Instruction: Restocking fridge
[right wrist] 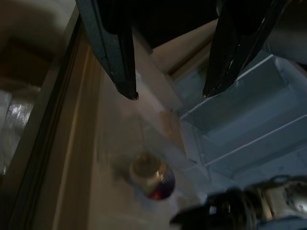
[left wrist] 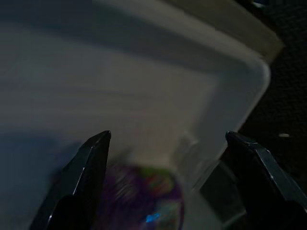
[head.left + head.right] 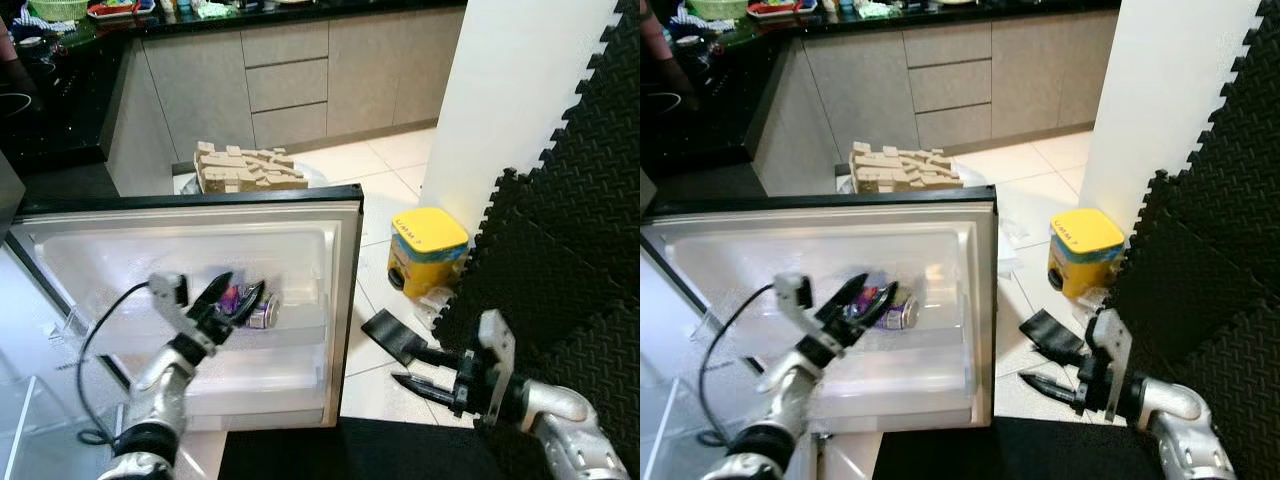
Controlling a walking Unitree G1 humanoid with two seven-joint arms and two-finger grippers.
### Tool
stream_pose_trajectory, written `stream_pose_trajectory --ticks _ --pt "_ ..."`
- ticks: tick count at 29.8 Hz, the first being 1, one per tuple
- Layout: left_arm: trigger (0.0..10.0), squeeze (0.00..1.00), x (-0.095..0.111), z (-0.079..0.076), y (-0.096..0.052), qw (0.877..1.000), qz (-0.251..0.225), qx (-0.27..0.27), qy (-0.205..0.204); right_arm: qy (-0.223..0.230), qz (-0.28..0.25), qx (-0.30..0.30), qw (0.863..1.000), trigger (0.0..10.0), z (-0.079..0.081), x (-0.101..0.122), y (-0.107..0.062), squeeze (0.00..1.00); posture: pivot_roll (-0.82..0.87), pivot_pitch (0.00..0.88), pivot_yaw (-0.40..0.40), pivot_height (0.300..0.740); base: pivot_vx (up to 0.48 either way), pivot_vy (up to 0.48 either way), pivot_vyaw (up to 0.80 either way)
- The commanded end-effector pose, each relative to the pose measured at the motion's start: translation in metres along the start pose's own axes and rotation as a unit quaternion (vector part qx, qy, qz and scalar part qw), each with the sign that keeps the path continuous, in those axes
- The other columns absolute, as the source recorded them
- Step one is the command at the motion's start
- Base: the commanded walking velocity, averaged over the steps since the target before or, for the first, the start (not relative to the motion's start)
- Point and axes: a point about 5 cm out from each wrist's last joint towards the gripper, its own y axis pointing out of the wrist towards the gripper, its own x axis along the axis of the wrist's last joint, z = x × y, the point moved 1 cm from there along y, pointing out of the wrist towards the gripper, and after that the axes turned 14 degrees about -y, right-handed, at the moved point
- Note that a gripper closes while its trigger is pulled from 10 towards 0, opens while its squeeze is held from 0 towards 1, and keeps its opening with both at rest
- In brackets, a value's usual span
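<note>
The fridge door point(image 3: 345, 300) stands open toward me, with a white door shelf point(image 3: 300, 335). A purple drink can point(image 3: 262, 313) lies on its side in that shelf. My left gripper point(image 3: 233, 297) hangs just over the can, open, with its fingers on either side of the purple end. The left wrist view has the blurred can point(image 2: 144, 203) low between the spread fingers point(image 2: 93, 158). My right gripper point(image 3: 408, 366) is open and empty, low at the right, outside the door's edge. Its wrist view looks across at the can point(image 1: 152, 179).
A yellow-lidded tub point(image 3: 428, 245) stands on the tiled floor right of the door. Black foam mats point(image 3: 570, 250) cover the right side, beside a white pillar point(image 3: 510, 90). A stack of pale blocks point(image 3: 248, 168) sits behind the door. Glass fridge shelves point(image 3: 30, 420) are at the lower left.
</note>
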Motion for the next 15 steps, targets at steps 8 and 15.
stream_pose_trajectory --ticks 8,15 --pt "10.0 0.00 -0.011 0.017 -0.033 0.998 0.018 0.052 -0.033 -0.039 -0.032 0.016 0.999 10.0 -0.005 0.024 0.018 0.00 -0.07 0.000 0.033 0.740 0.000 0.000 0.00" --pt "10.0 0.00 -0.039 0.025 -0.060 0.989 0.051 0.114 -0.083 -0.072 -0.040 -0.035 0.996 10.0 -0.017 0.034 0.053 0.00 -0.08 0.000 0.030 0.740 0.000 0.000 0.00"
